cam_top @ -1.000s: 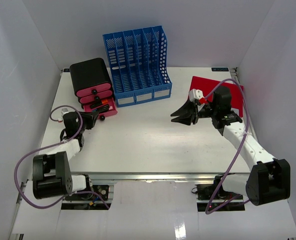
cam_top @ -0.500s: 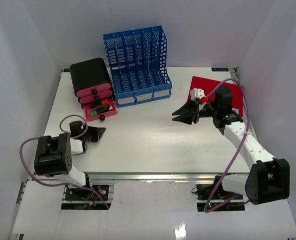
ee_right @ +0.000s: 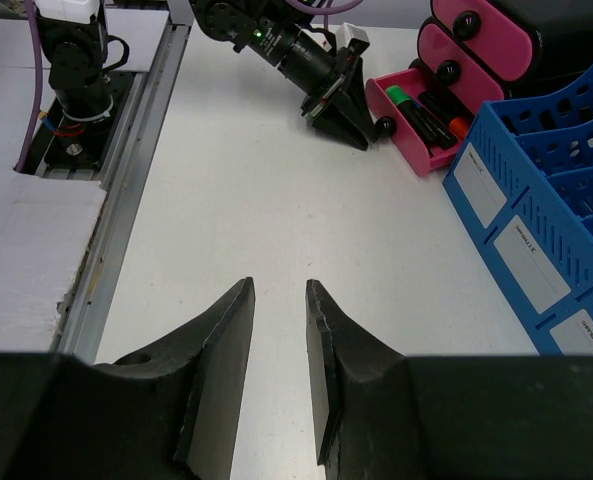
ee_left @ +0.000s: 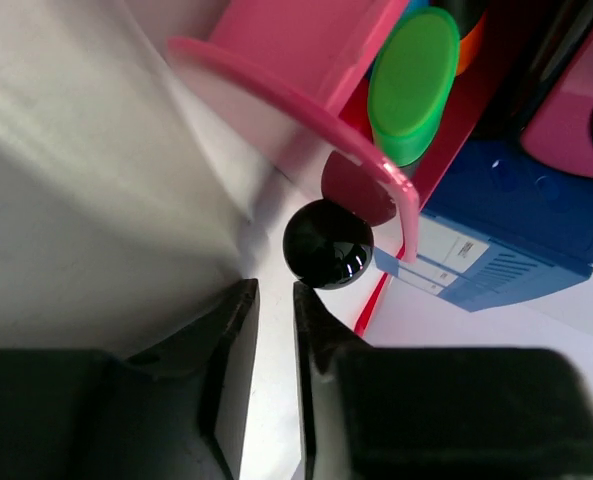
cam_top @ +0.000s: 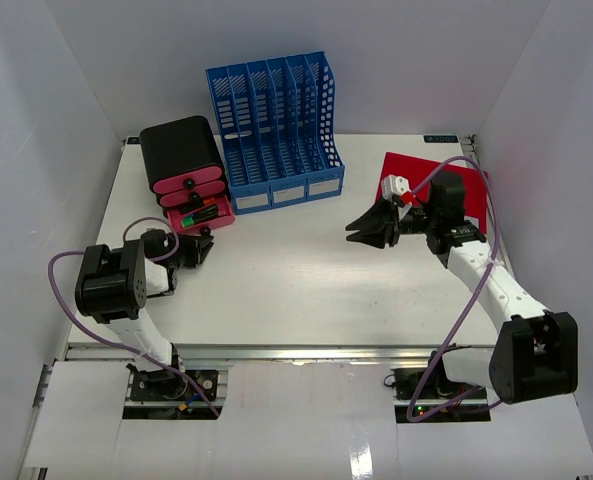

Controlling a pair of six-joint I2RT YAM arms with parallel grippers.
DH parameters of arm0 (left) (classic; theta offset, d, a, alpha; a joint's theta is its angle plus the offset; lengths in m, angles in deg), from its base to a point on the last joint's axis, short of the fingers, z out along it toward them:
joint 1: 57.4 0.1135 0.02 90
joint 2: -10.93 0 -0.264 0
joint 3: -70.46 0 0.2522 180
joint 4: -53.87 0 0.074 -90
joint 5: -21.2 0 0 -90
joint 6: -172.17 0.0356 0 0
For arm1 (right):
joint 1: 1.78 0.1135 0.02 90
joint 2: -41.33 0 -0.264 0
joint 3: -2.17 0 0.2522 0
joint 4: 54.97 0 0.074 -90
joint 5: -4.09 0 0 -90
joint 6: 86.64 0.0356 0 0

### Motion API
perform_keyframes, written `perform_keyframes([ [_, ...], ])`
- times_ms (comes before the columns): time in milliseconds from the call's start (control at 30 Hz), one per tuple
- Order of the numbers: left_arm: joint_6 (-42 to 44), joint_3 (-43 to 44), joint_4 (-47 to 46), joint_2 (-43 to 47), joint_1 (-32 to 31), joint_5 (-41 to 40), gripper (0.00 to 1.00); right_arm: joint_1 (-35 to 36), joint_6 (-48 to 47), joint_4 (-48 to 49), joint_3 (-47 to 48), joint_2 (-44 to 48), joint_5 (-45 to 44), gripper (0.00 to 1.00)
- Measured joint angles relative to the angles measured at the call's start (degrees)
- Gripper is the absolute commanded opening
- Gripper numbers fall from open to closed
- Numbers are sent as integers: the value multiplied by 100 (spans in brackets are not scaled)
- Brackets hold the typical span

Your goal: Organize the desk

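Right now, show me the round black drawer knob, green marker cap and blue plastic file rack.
round black drawer knob [ee_left: 328,244]: left wrist, centre.
green marker cap [ee_left: 413,85]: left wrist, flat end.
blue plastic file rack [cam_top: 286,188]: top external, front wall.

Bare desk [cam_top: 296,290] mid-span; file rack [cam_top: 276,125], drawer unit [cam_top: 181,160], red folder [cam_top: 404,166] at back.
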Motion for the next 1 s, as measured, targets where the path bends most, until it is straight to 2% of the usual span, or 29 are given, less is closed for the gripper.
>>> perform_keyframes([
  [167,19,256,14,-127,0,-37,41,-6,-25,-26,-2,-67,-1,33],
  [733,220,1365,248,-853,166,-148,43,-194,-103,-50,-2,-297,-20,33],
  [1000,274,1635,231,-1084,213,86,43,-282,-136,-84,-2,-398,-84,33],
])
